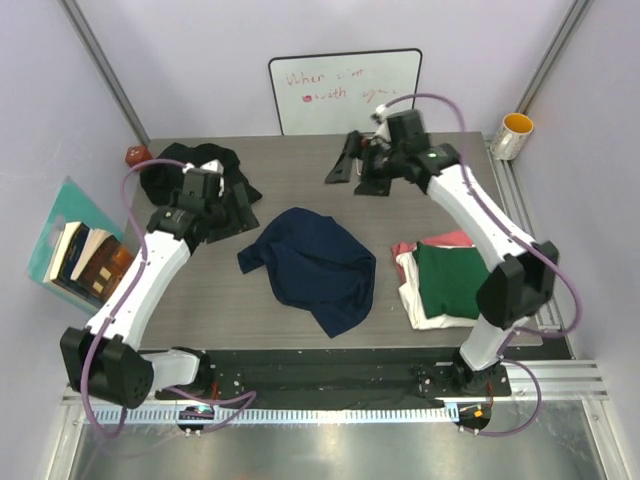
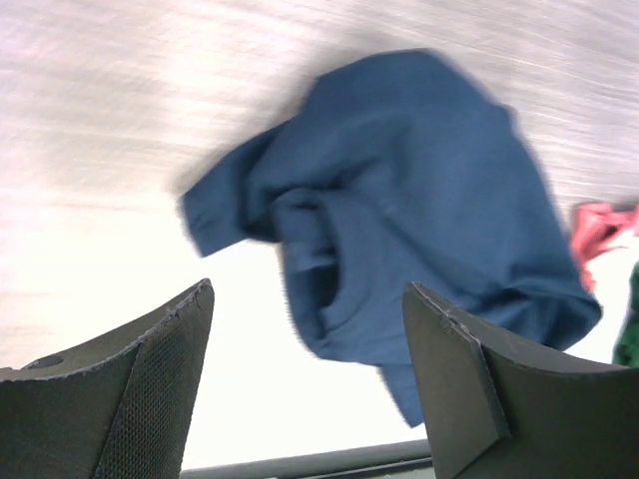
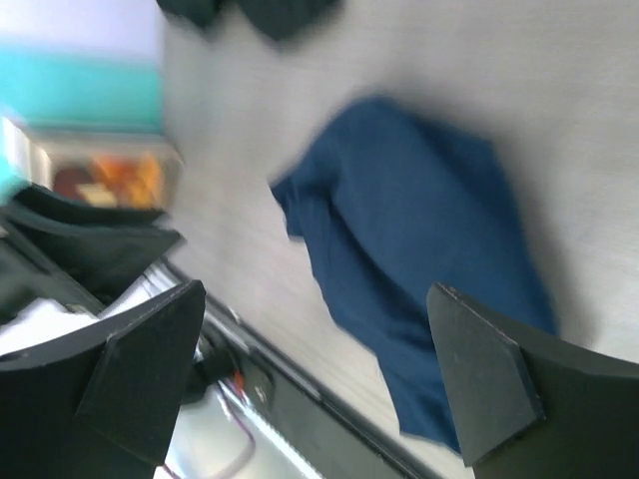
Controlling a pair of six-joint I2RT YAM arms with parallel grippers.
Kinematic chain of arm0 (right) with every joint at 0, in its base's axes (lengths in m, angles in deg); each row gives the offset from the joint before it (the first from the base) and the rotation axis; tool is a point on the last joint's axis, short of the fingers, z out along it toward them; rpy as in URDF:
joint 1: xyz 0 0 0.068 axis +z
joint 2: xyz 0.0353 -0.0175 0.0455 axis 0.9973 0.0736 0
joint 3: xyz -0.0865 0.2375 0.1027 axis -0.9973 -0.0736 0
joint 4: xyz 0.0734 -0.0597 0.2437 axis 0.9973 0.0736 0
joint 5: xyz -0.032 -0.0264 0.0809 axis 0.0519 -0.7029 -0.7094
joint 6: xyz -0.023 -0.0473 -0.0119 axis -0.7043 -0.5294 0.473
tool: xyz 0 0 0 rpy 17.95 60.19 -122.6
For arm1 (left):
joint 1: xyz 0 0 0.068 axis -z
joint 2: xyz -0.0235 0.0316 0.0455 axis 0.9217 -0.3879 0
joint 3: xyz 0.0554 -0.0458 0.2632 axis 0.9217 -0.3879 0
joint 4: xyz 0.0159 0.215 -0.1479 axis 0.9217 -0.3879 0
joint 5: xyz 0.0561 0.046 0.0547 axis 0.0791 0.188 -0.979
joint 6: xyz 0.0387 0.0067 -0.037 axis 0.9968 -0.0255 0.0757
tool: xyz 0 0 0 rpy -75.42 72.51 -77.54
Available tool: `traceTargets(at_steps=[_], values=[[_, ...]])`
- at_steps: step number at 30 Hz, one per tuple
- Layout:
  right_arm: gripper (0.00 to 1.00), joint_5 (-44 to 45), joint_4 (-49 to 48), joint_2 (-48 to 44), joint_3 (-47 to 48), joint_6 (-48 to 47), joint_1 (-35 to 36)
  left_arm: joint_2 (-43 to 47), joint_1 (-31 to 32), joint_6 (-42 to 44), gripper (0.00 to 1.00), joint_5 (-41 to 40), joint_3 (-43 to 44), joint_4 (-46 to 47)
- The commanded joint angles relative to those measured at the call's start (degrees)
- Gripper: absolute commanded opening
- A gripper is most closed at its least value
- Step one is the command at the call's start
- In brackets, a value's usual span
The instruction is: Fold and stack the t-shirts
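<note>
A navy blue t-shirt [image 1: 312, 265] lies crumpled in the middle of the table. It also shows in the left wrist view [image 2: 399, 200] and the right wrist view [image 3: 419, 249]. A black t-shirt [image 1: 190, 162] lies bunched at the back left. At the right, a folded dark green t-shirt [image 1: 450, 278] tops a stack over a cream-white one [image 1: 418, 305] and a pink-red one [image 1: 442, 241]. My left gripper [image 1: 238, 208] is open and empty, raised left of the navy shirt [image 2: 310, 339]. My right gripper [image 1: 355, 168] is open and empty, raised behind it [image 3: 315, 329].
A white whiteboard [image 1: 345, 90] with red writing leans at the back. A yellow cup [image 1: 513, 135] stands at the back right, a small red object [image 1: 136, 155] at the back left. Books on a teal folder [image 1: 85, 255] sit off the table's left edge.
</note>
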Motion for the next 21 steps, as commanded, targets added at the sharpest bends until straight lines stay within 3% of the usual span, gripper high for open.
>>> traceTargets(at_steps=[1, 9, 21], values=[[0.97, 3.4, 11.4, 7.1, 6.9, -5.1, 7.2, 6.8, -2.3, -2.5, 0.76, -6.2, -5.4, -3.5], [0.97, 11.7, 25.4, 23.1, 23.5, -12.5, 18.0, 11.1, -5.4, -6.1, 0.76, -12.2, -5.9, -9.1], [0.95, 12.3, 24.7, 34.9, 32.7, -13.3, 24.6, 15.7, -7.7, -8.1, 0.75, -11.9, -8.1, -9.7]])
